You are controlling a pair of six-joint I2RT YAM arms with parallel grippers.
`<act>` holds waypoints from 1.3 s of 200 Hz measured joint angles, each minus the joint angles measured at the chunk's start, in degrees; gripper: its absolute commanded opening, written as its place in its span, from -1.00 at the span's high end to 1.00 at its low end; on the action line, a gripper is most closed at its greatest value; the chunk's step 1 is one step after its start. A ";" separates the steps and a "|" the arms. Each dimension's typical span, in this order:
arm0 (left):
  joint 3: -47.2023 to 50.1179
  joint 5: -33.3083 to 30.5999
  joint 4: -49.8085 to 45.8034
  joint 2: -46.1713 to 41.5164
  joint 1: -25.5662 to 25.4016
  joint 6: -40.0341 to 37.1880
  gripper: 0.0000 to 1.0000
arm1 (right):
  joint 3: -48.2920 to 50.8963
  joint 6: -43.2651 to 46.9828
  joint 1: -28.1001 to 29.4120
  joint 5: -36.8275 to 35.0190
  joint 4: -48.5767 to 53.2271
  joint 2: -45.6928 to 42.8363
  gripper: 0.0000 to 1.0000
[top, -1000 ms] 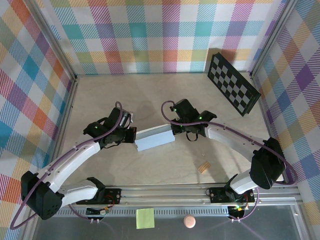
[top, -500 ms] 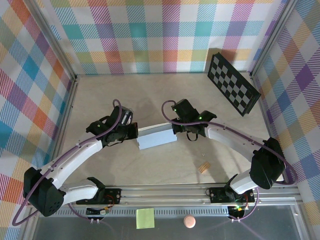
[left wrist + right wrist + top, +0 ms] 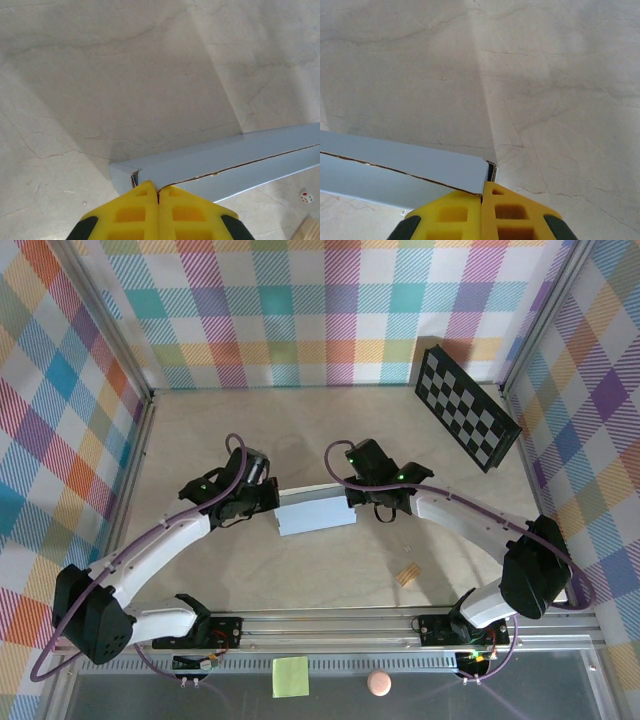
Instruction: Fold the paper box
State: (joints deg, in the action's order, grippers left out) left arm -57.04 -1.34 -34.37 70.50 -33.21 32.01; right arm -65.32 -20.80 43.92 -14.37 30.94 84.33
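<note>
Over the table (image 3: 200,440) middle, the closed box (image 3: 315,516) now sits more level than a second ago. The left gripper (image 3: 270,503) has moved inward, opposite the right gripper (image 3: 357,502). Both pairs of fingers (image 3: 132,212) are closed tight, with their tips at the box ends. Whether they pinch a flap is unclear. The folding seems almost finished.

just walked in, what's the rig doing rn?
Both arms are working on the paper box in the middle of the table. It already looks like a flat grey rectangular box, with one long seam visible in the wrist views. The left end effector is shut, tips at the box's left end. The right end effector is shut at the right end. I can't tell whether either is pinching a flap.
</note>
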 measured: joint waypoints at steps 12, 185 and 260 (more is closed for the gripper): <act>-0.98 -0.33 0.00 1.25 0.02 0.00 0.88 | 0.11 -0.20 0.00 -0.39 0.17 -0.17 0.90; -2.84 0.85 -4.68 2.91 -0.04 -7.87 0.80 | 5.55 -2.40 1.20 -0.79 -2.23 -4.94 0.98; -1.57 1.92 -5.99 -2.60 -0.09 -16.81 0.26 | 5.99 -2.56 2.73 0.11 -3.15 -5.03 0.99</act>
State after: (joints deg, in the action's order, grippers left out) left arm -58.61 0.58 -40.36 67.90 -33.30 15.20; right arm -59.33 -23.35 46.65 -14.26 27.79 79.31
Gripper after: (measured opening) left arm 0.331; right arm 0.061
